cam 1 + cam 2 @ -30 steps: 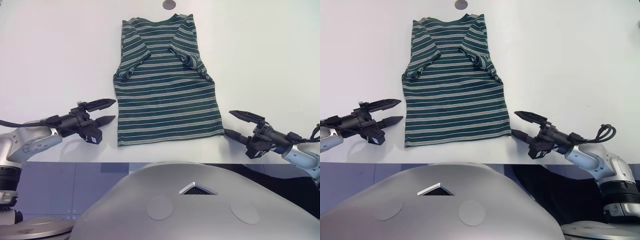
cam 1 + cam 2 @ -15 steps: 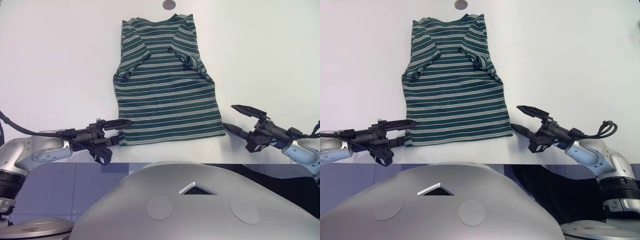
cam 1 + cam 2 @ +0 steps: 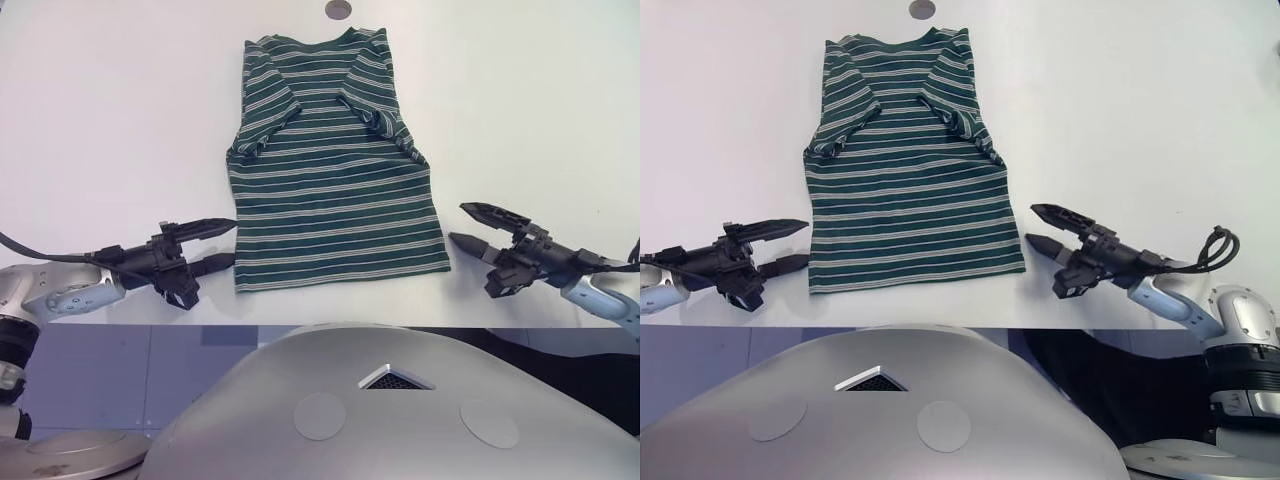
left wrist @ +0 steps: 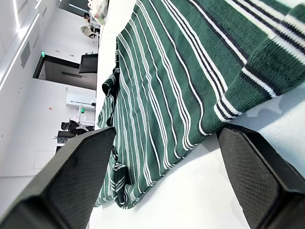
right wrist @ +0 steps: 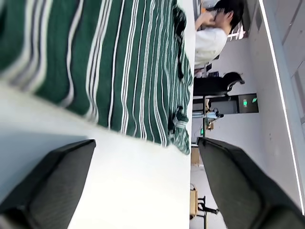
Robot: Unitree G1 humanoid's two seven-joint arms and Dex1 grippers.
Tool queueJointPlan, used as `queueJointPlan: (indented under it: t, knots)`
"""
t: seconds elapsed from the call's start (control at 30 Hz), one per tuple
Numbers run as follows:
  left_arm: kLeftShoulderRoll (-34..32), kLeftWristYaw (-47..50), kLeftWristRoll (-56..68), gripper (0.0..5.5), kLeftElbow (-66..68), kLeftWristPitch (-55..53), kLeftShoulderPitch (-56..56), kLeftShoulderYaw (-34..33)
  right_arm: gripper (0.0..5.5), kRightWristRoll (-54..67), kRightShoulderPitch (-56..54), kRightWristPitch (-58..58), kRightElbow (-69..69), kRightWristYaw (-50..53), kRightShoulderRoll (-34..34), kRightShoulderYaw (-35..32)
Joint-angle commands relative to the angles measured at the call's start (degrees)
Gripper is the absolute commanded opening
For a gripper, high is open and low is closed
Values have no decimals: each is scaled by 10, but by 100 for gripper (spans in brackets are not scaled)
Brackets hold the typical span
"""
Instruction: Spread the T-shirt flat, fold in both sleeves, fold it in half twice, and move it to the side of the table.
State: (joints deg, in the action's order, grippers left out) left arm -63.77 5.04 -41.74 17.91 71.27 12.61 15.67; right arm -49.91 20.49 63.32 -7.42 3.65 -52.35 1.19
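The green striped T-shirt (image 3: pixel 335 190) lies flat in the middle of the white surface (image 3: pixel 120 120), with its collar on the far side and both sleeves folded in over the chest. The left tool (image 3: pixel 228 242) is open just beside the near left corner of the hem. The right tool (image 3: pixel 457 222) is also open, just beside the near right corner.
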Motion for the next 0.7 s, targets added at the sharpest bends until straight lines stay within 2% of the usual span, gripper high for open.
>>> queueJointPlan:
  t: [0.03, 0.33, 0.6, 0.7]
  knots:
    - [-19, -54, -138, 384, 46, -55, 23, 55, 398, -59, 37, 20, -3, -4, -11, 55]
    - [-7, -77, -109, 384, -7, -57, 48, 56, 398, -56, 22, -15, -34, 32, -9, 83]
    - [-18, -209, 21, 384, -235, -171, 127, 48, 398, -42, 1, -20, -61, 34, -13, 109]
    - [-8, -237, 32, 388, -255, -206, 131, 43, 337, -38, -1, -22, -62, 36, -17, 113]
